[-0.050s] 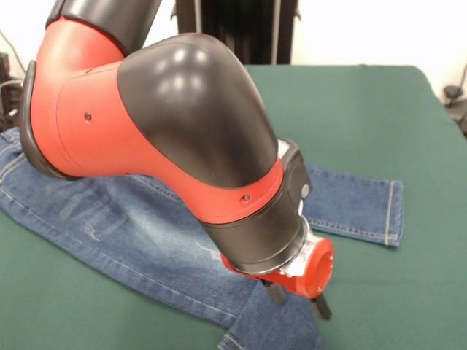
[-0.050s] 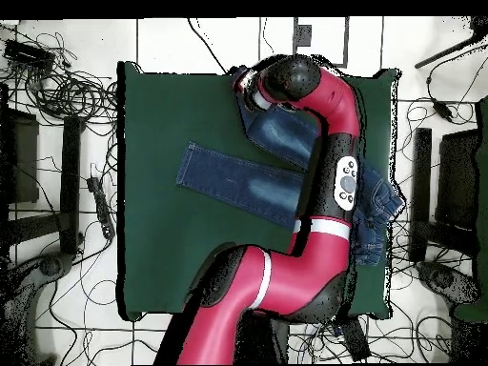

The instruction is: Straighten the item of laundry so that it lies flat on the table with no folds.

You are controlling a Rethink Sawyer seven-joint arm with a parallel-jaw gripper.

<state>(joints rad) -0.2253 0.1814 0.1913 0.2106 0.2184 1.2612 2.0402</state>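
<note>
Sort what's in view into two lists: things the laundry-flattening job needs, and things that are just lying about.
Part of the job:
- jeans, one leg out straight, the other still folded
- green table
- gripper, low over the folded leg

Just lying about:
- cables on the floor
- dark stands beside the table

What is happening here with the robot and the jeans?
A red and black arm reaches low over the jeans on the green table. Its hand is down at one leg of the jeans, near the table's edge. It is open and does not grip the cloth. The other leg lies flat and straight, but the waist end looks bunched, so the jeans are not flat yet.
</note>
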